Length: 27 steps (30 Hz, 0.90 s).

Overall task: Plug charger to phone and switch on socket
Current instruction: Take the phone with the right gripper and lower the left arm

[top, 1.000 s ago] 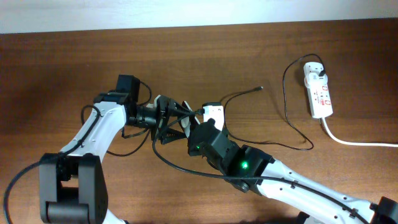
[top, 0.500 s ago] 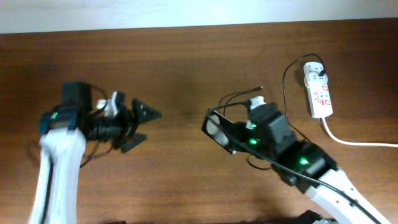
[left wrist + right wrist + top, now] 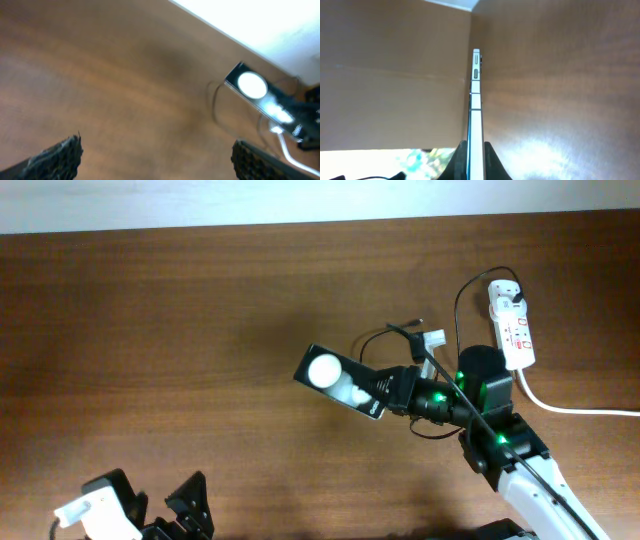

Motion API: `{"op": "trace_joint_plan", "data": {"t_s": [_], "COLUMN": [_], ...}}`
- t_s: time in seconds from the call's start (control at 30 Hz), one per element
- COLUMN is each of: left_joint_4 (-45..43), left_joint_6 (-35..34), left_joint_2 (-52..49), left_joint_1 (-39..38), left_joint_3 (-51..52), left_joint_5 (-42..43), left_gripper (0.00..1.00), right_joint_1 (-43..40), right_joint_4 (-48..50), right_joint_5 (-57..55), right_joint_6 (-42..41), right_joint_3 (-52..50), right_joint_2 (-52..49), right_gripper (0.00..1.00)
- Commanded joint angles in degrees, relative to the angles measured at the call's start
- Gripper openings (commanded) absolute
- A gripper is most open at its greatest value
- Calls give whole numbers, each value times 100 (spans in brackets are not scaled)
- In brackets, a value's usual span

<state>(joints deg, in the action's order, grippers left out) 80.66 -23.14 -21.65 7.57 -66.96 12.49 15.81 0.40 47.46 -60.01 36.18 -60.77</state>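
The black phone with white round patches is held up off the table by my right gripper, which is shut on its right end. In the right wrist view the phone stands edge-on between the shut fingers of the right gripper. The charger's black cable runs from a white adapter in the white socket; its plug tip lies on the table just beyond the phone. My left gripper is open and empty at the front left. In the left wrist view the left gripper has the phone far ahead of it.
The socket's thick white cord runs off to the right edge. The brown wooden table meets a white wall at the back. The right arm lies over part of the cable loop.
The left arm let go near the phone and withdrew to the front left corner. The right arm swung to the right, keeping hold of the phone.
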Motion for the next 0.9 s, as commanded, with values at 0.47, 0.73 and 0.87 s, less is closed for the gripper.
{"op": "trace_joint_plan", "data": {"t_s": [0.47, 0.73, 0.87], "left_joint_4": [1331, 1307, 1263], "left_joint_6": [94, 94, 92], "left_joint_2": [87, 1851, 2129], "left_joint_1": [-824, -837, -839], "left_joint_3": [17, 17, 31], "left_joint_5": [-1279, -1399, -1381], "left_gripper": [99, 99, 99], "right_joint_1": [-459, -459, -459], "right_joint_4": [1088, 667, 535], "right_joint_5": [1707, 1707, 1705], "right_joint_6": [929, 1305, 1196], "right_joint_3": [-52, -52, -52], "right_joint_2": [-903, -903, -903], "right_gripper": [4, 4, 4]}}
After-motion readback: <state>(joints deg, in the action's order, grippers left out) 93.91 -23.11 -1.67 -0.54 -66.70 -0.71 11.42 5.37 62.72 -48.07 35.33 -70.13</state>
